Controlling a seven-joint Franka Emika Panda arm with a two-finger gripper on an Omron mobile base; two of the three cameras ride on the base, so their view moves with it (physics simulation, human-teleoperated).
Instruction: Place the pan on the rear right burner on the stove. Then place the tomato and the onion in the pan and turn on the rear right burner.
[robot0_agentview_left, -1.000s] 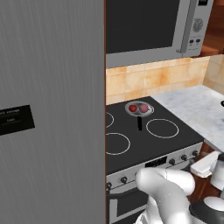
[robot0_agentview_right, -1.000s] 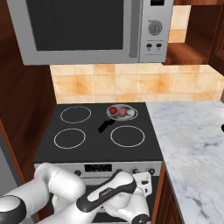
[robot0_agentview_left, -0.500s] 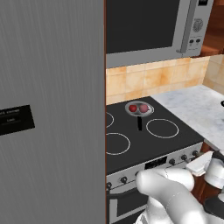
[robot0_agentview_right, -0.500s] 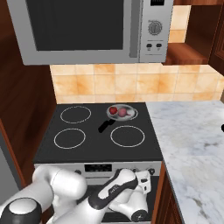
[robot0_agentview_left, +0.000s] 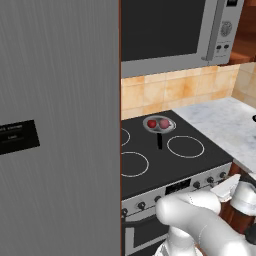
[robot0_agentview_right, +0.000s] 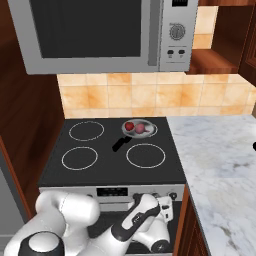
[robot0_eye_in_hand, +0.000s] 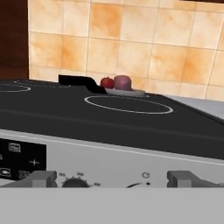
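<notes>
The pan (robot0_agentview_right: 145, 131) sits on the rear right burner of the stove (robot0_agentview_right: 105, 170), its black handle (robot0_agentview_right: 119, 144) pointing forward and left. Inside it lie the red tomato (robot0_agentview_right: 129, 126) and, to its right, the purplish onion (robot0_agentview_right: 140, 128). The left base view shows the same pan (robot0_agentview_left: 159, 129), tomato (robot0_agentview_left: 152, 123) and onion (robot0_agentview_left: 163, 123). My gripper (robot0_eye_in_hand: 113, 179) is open and empty, held low and close in front of the stove's silver front panel, with a black knob (robot0_eye_in_hand: 74, 183) between its fingertips (robot0_eye_in_hand: 39, 178). The gripper (robot0_agentview_right: 165, 206) hangs by the panel's right end.
A grey microwave (robot0_agentview_right: 100, 30) hangs above the stove. A marble counter (robot0_agentview_right: 220, 160) runs to the right. A tall grey fridge door (robot0_agentview_left: 60, 125) fills the left of the left base view. The front right burner ring (robot0_eye_in_hand: 128, 105) lies between the hand and the pan.
The arm has sunk a little and the hand has crept along the front panel's right end. The pan, tomato and onion have not moved.
</notes>
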